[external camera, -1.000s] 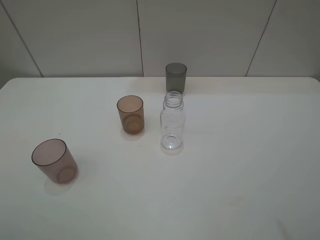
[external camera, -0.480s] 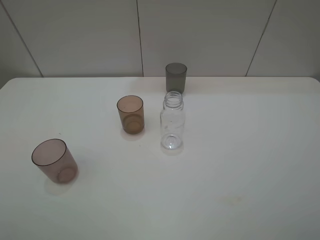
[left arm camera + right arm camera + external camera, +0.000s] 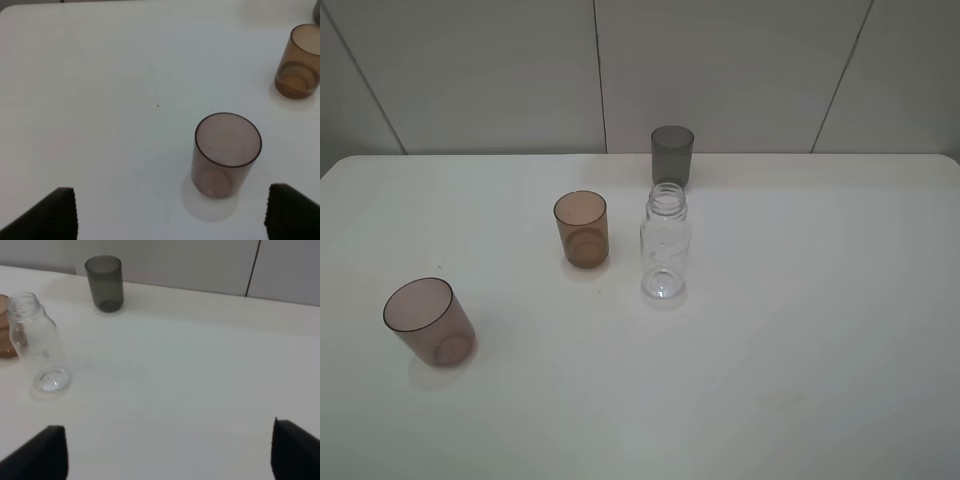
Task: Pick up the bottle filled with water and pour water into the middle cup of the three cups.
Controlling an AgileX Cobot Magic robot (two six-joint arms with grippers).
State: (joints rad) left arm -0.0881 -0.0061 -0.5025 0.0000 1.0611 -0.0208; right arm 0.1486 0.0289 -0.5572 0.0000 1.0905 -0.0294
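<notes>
Broad white table [image 3: 800,330], matte, backed by a pale panelled wall [image 3: 720,70] with thin dark seams.

Small clear colourless plastic bottle [image 3: 665,245] with rounded shoulders and a wide threaded neck: upright, uncapped, near the table's middle, held by nothing. Seen also from the right wrist camera [image 3: 40,347].

Translucent amber-brown plastic tumbler, the middle cup [image 3: 582,229]: upright, mouth open, just beside the bottle on its left in the high view, not touching. Middle of the three cups along a diagonal line. Visible at the edge of the left wrist view [image 3: 298,62].

Translucent pinkish-mauve plastic tumbler [image 3: 428,321]: upright, well apart from the others, towards the near left of the table; directly ahead of the left wrist camera [image 3: 223,154].

Dark grey smoky plastic tumbler [image 3: 672,154]: upright at the far edge, close to the wall, behind the bottle and apart from it.

Left gripper [image 3: 172,212]: only two black ribbed fingertips [image 3: 55,215] in view, spread wide, empty, above bare table short of the mauve tumbler.

Right gripper [image 3: 170,452]: black fingertips [image 3: 295,450] likewise far apart, nothing between them, bottle well off to one side.
</notes>
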